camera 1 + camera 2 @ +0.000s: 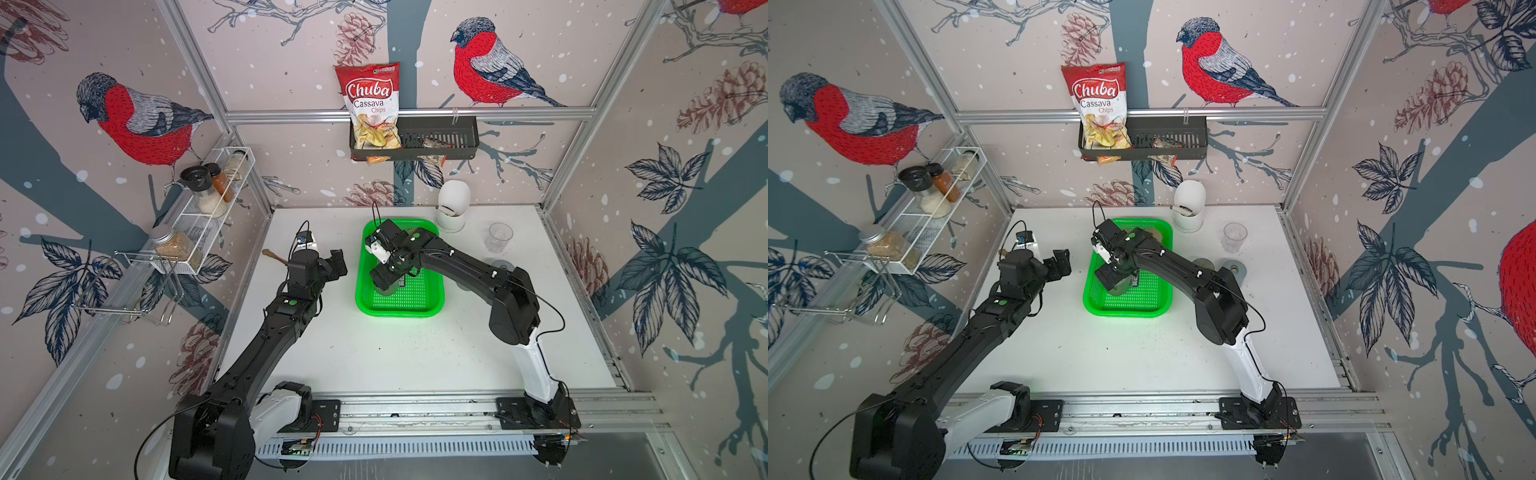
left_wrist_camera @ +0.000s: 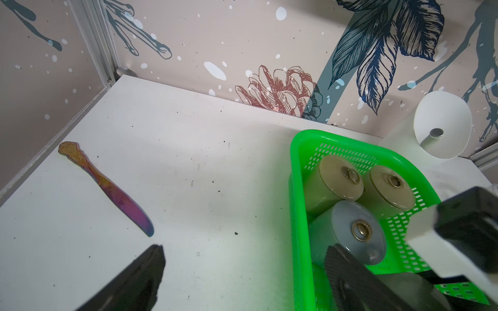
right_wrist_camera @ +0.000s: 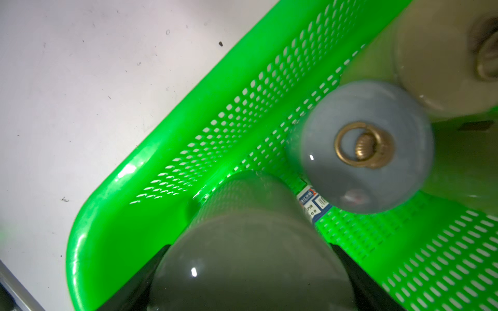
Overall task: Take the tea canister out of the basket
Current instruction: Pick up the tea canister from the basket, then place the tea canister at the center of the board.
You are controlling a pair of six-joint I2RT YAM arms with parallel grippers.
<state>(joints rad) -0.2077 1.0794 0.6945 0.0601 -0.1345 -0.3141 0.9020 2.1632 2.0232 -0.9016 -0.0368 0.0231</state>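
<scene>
Glossy green plastic basket (image 3: 107, 204); smooth, glossy grey tea canister (image 3: 242, 250); matt white table (image 3: 67, 80) w/ scuffs.

I grip the grey tea canister (image 3: 242, 242) inside the green mesh basket (image 3: 107, 215), near its 7 o'clock corner.

qty: 6 canisters (image 2: 347, 234), 1 basket (image 2: 299, 188), 1 knife (image 2: 107, 188), 1 glass (image 1: 498, 237)

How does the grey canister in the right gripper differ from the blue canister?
The grey canister is clamped in the right gripper; the blue canister stands free. The grey one is darker; the blue one paler. The blue one shows a brass ring; the grey one shows none. Both are round and in the basket.
</scene>
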